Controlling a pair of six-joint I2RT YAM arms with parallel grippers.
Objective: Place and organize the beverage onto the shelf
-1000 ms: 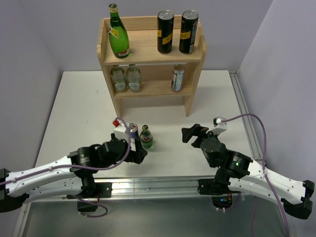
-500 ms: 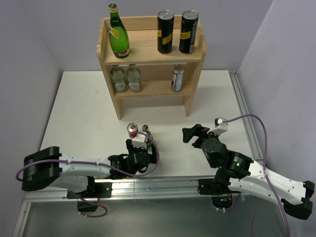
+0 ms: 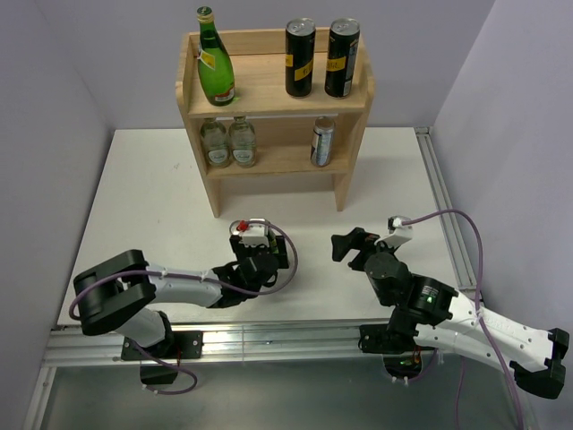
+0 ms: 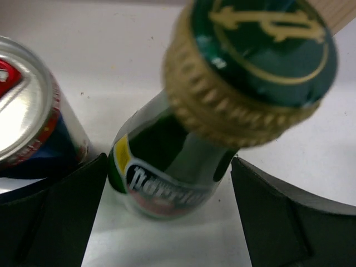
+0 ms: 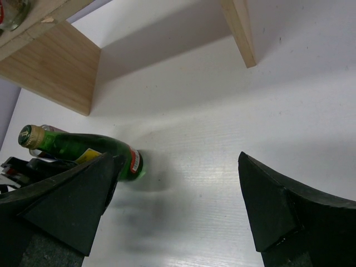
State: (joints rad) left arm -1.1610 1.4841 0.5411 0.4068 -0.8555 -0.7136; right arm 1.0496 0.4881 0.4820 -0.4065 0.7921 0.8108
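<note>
A green glass bottle (image 4: 245,72) with a gold cap stands on the table between the open fingers of my left gripper (image 4: 167,167), with no contact showing. A slim blue-and-silver can (image 4: 33,128) stands just left of it. In the top view my left gripper (image 3: 258,260) hides both. The right wrist view shows the bottle (image 5: 94,150) too. My right gripper (image 3: 345,240) is open and empty to the bottle's right. The wooden shelf (image 3: 273,106) holds a green bottle (image 3: 215,72) and two black cans (image 3: 300,58) on top, and a slim can (image 3: 322,141) below.
Two clear pale glass bottles (image 3: 228,143) stand on the lower tier at the left. The shelf's side panel (image 5: 55,78) and leg (image 5: 239,30) rise beyond the right gripper (image 5: 178,158). Walls close in on both sides of the table.
My left arm has swung its gripper right and over the table bottle and can, which now lie hidden beneath it in the top view. The right arm has barely moved.
</note>
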